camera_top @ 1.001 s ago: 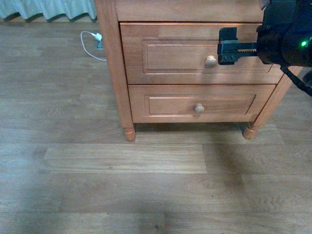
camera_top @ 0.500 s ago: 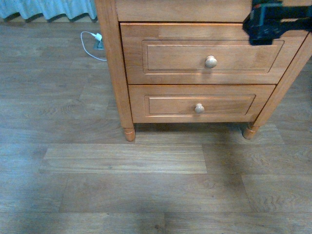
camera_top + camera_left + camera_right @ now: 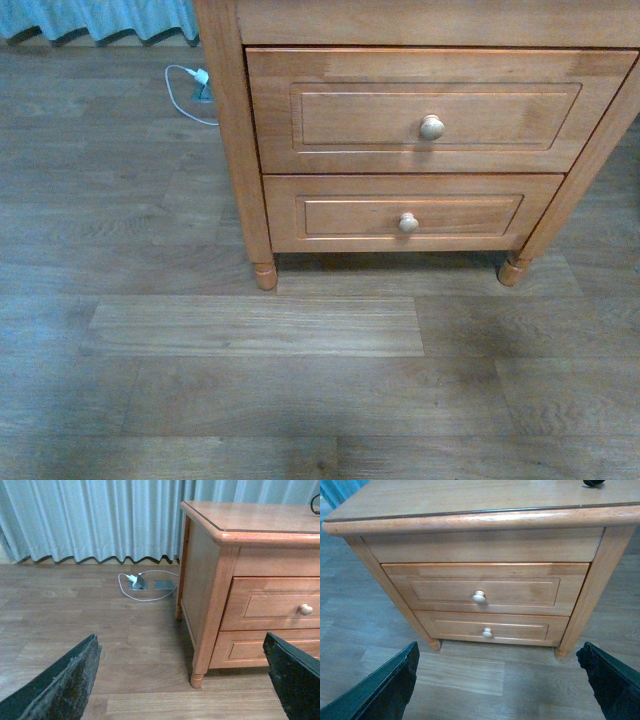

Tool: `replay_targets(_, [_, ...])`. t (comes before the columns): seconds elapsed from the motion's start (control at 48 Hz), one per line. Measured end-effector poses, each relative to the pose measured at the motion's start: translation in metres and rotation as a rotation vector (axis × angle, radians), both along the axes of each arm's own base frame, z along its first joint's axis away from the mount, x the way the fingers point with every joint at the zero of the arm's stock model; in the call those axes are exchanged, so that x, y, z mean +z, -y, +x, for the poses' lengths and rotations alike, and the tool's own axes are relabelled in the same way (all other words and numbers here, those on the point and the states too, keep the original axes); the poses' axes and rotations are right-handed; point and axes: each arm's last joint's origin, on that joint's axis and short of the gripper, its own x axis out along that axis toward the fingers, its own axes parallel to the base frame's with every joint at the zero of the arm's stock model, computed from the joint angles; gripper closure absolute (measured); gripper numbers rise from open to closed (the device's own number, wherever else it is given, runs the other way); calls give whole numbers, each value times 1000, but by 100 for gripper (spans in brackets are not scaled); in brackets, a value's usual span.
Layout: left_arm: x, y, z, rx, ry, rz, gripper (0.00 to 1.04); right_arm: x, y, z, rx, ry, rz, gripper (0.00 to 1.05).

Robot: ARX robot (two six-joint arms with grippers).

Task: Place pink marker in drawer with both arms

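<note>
The drawer [image 3: 350, 110], the taller upper one of a honey-brown nightstand, is closed, with its round pale knob [image 3: 432, 127] facing me. It also shows in the left wrist view [image 3: 272, 605] and the right wrist view [image 3: 520, 587]. The pink marker is out of view. Neither arm shows in the front view. My left gripper [image 3: 180, 639] hangs open and empty over the floor, off the nightstand's left side. Well back from the nightstand's front, my right gripper [image 3: 497, 649] is open and empty, above floor level.
Under the upper drawer sits a shallower closed drawer [image 3: 410, 212] with a smaller knob. A white charger and cable [image 3: 136, 582] lie by a floor socket near the pale curtain [image 3: 90, 520]. Something small and black [image 3: 594, 482] rests on the nightstand top. Wood floor surrounds the stand.
The right gripper, a second ago level with the upper drawer's knob in the front view, rose toward the upper right and left that view. Both drawers stayed closed.
</note>
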Motion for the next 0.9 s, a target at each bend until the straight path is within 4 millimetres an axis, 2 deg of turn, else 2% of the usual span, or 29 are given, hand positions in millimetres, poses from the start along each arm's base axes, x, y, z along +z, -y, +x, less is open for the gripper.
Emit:
replay_targets(0.146, [0, 0, 0, 0, 0, 0, 6, -2, 0, 0, -36, 39, -19, 11])
replay_targets(0.229, [0, 0, 0, 0, 0, 0, 6, -13, 5, -6, -190, 231, -70, 26])
replay_targets(0.313, [0, 0, 0, 0, 0, 0, 6, -20, 10, -15, -226, 318, -71, 39])
replay_targets(0.5, [0, 0, 0, 0, 0, 0, 6, -35, 18, -31, -224, 335, -83, 69])
replay_targets(0.542, [0, 0, 0, 0, 0, 0, 6, -41, 20, -35, -225, 333, -85, 80])
replay_targets(0.688, [0, 0, 0, 0, 0, 0, 6, -49, 28, -45, -204, 334, -85, 104])
replay_targets(0.897, [0, 0, 0, 0, 0, 0, 6, -60, 34, -58, -228, 333, -90, 103])
